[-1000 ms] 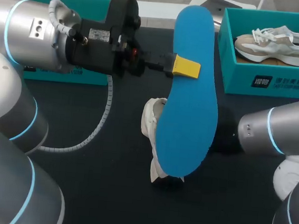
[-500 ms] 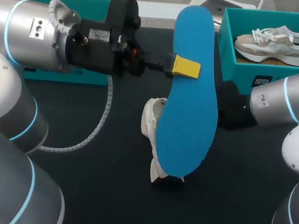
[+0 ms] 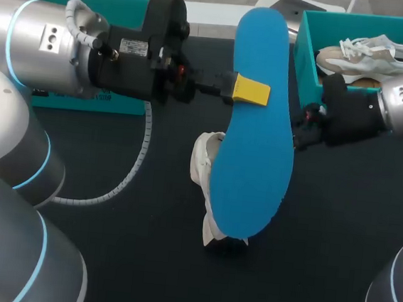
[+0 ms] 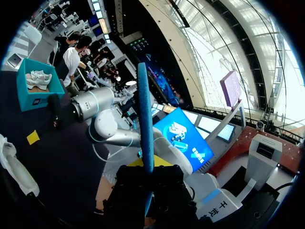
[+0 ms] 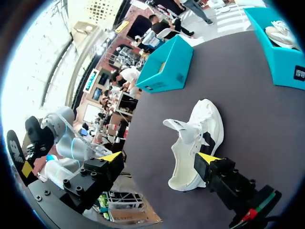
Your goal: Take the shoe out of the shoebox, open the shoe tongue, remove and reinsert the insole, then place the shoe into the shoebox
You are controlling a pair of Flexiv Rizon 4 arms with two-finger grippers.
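The left tool [image 3: 249,90] is clamped on the long edge of the blue insole [image 3: 255,149] and holds it roughly flat above the table [image 3: 135,244]. The right tool [image 5: 160,158] hangs with its 2 fingers spread wide and gripping nothing. The white shoe [image 5: 195,138] lies on the table just under and ahead of it.

The insole looks thin, light and bendy. A pinch at mid-edge suits carrying it, but the free ends would likely flex when it is fed back in toe first. The shoe looks soft and light, and its tongue is flopped open. The firmer heel rim seems the best hold for steadying it.

In the head view the insole hides most of the shoe and the left tool's far finger. The shoe's opening is hard to judge. The teal shoebox [image 3: 307,61] holds a second shoe [image 3: 382,54], partly covered by the right arm.
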